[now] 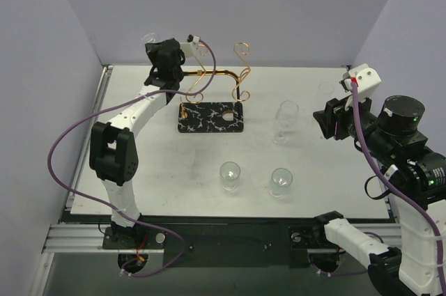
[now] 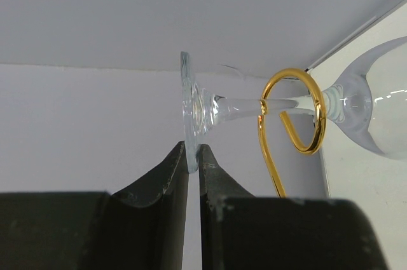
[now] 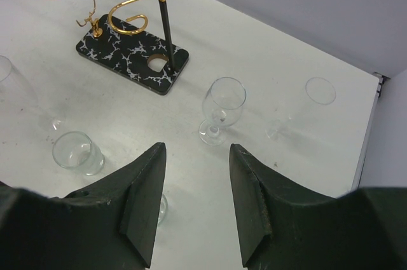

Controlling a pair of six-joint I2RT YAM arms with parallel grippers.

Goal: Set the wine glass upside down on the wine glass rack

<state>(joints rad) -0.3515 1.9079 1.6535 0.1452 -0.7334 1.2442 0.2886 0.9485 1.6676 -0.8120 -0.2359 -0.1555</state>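
Fingers [image 3: 143, 200] of the right gripper [image 3: 195, 149] stand well apart with nothing between them, hanging over the right side of the white table [image 1: 334, 198]. Nearest the arm bases, two clear glasses [image 1: 230, 175] [image 1: 281, 181] stand side by side near the table's middle; from above I cannot tell whether they have stems. Beyond them, just left of the right gripper, one upright clear stemmed glass [image 1: 284, 120] stands alone. A fourth faint clear stemmed glass [image 3: 320, 90] stands near the table's far right corner. Left of the upright glass is the single copper-gold wire rack with curled loop tops [image 1: 209, 118], on its black, white-veined rectangular base. Farthest back, above the rack's left end, the black fingers of the left gripper [image 2: 193, 149] are pinched almost together on the rim of the round foot of another glass, the clear stemmed wine glass [image 2: 238, 106]. Its stem runs through a gold loop [image 2: 320, 127] of the rack, with the foot on one side and the bowl on the other.
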